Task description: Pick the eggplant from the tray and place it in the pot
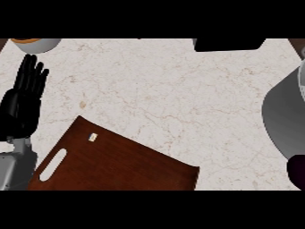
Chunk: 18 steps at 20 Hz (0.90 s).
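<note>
At the frame's left edge the black left hand (23,100) rested open, fingers straight and pointing up. Right of it, the dark brown wooden tray (128,165) ran off the lower edge, with wide pale marble desk (168,89) above. The grey metal pot (286,112) met the right edge. Just below it, in the lower right corner, the dark purple eggplant (304,172) was cropped, so its long axis was unreadable. The right hand lay out of view.

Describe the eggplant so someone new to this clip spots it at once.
Find the large grey metal pot at the right edge of the pale marble counter. Just below its wall, in the lower right corner, a dark purple rounded eggplant shows, cut off by the edge. It is the only purple thing; the brown wooden tray lies apart to its left.
</note>
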Each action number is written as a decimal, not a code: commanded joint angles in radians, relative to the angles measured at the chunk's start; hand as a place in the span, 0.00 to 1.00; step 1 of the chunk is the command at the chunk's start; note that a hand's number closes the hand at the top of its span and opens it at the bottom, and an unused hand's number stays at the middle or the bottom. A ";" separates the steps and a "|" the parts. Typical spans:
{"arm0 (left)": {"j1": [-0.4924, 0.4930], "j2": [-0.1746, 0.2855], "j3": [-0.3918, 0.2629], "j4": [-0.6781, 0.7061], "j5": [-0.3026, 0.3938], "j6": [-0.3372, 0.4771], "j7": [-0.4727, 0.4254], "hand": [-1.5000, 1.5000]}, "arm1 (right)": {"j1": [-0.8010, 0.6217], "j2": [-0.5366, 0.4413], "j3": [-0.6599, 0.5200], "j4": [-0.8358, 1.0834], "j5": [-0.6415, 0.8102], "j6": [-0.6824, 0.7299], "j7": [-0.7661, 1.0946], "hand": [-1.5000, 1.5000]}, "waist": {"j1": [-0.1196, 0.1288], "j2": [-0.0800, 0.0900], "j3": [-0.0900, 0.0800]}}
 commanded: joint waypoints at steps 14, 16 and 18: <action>-0.081 -0.008 0.015 0.094 -0.007 -0.039 -0.011 0.50 | -0.185 -0.126 -0.476 0.736 -0.523 0.150 -0.609 1.00 | 0.050 0.008 0.000; -0.088 -0.029 -0.012 0.077 -0.012 -0.039 -0.022 0.50 | -0.316 -0.172 -0.426 0.948 -0.479 0.109 -0.660 1.00 | 0.067 0.012 0.001; -0.061 -0.032 -0.010 0.042 -0.020 -0.026 0.005 0.50 | -0.374 -0.176 -0.413 1.012 -0.458 0.122 -0.671 1.00 | 0.064 0.009 0.000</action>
